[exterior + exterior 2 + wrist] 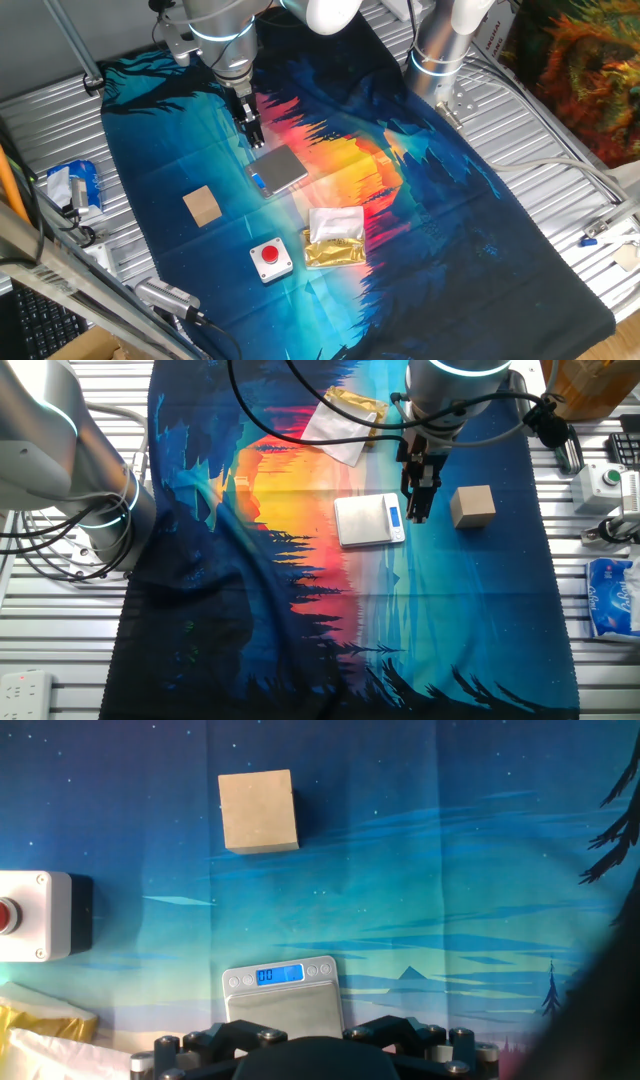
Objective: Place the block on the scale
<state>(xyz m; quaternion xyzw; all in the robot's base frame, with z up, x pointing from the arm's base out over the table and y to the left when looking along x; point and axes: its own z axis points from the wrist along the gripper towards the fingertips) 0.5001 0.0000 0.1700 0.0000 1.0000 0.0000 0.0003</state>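
Observation:
The tan wooden block point(202, 206) lies flat on the blue part of the cloth; it also shows in the other fixed view point(472, 506) and at the top of the hand view point(259, 811). The scale point(278, 169), with a silver top plate and a lit blue display, lies apart from the block point(367, 520) point(283, 1000). My gripper point(255, 138) point(419, 512) hangs above the cloth beside the scale's display edge, between scale and block. Its fingers are wide open and hold nothing. In the hand view the gripper's base and spread finger links show.
A white box with a red button point(270, 259) and a white-and-gold foil packet point(335, 240) lie in front of the scale. A second robot arm's base point(440, 50) stands at the cloth's far edge. Tissue packets and cables lie on the metal table beside the cloth.

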